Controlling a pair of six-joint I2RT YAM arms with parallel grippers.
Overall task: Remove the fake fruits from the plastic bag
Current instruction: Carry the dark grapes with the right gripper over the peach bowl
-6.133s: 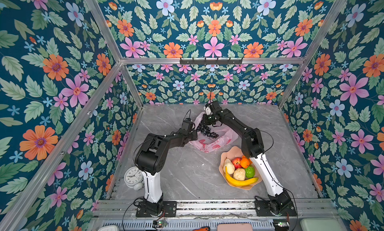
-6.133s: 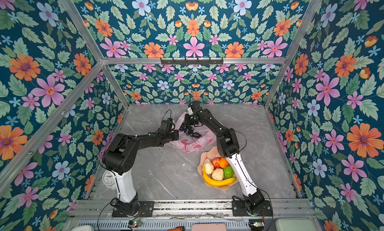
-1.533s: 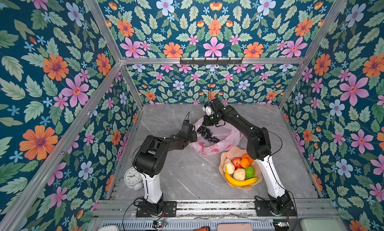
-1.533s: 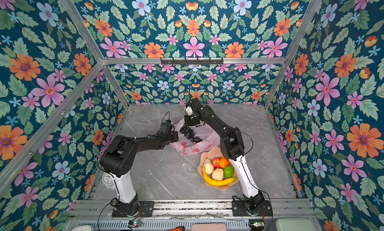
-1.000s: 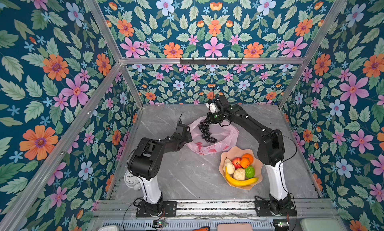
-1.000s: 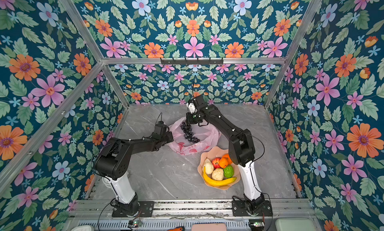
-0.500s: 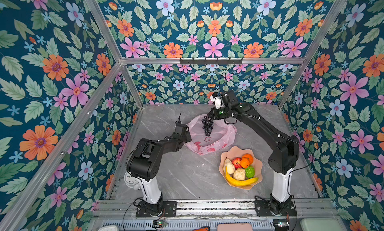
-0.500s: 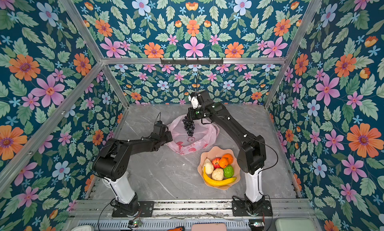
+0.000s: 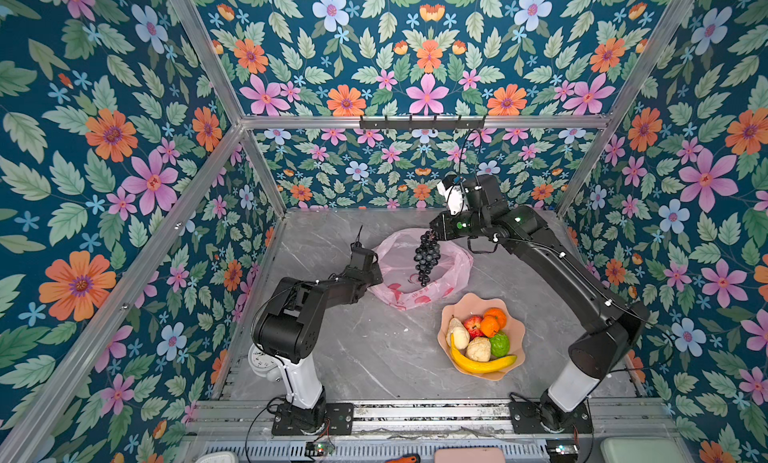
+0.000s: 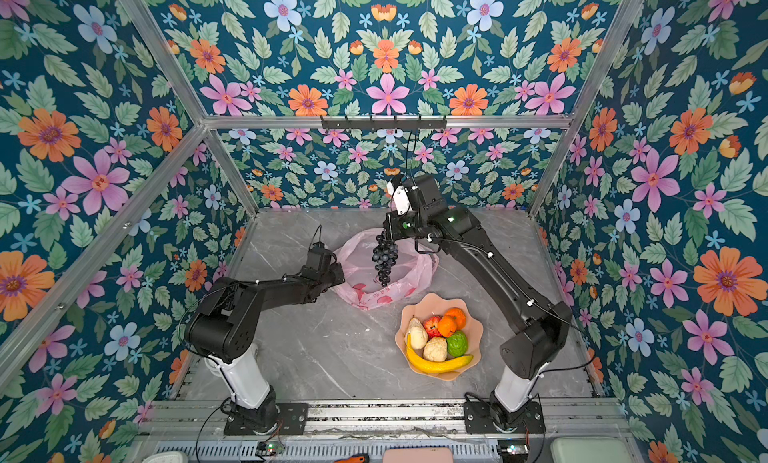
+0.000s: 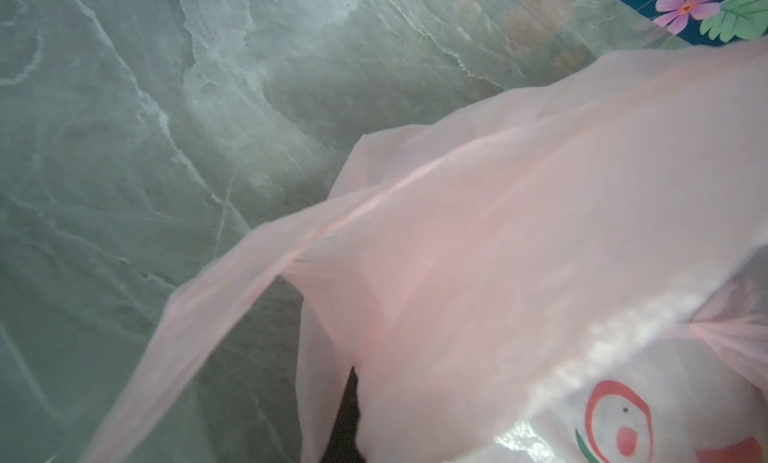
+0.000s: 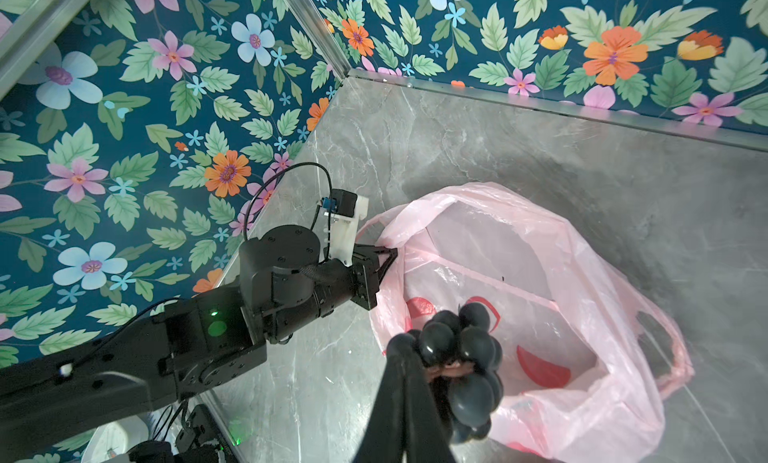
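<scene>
One grape bunch (image 9: pixel 427 256) hangs above the plastic bag (image 9: pixel 451 269), pinched tight by the right gripper (image 9: pixel 433 231). The left gripper (image 12: pixel 384 259) pinches the bag's edge. Seven fruits sit in one bowl (image 9: pixel 516 330) beside the bag.

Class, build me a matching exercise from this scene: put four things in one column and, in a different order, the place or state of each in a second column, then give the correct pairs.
Column 1
1. grape bunch
2. banana
3. plastic bag
4. left gripper

Column 2
A. lying in the scalloped bowl
B. hanging from the shut right gripper above the bag
C. shut on the bag's edge
D. lying open on the grey table

Pairs: 1-B, 2-A, 3-D, 4-C
</scene>
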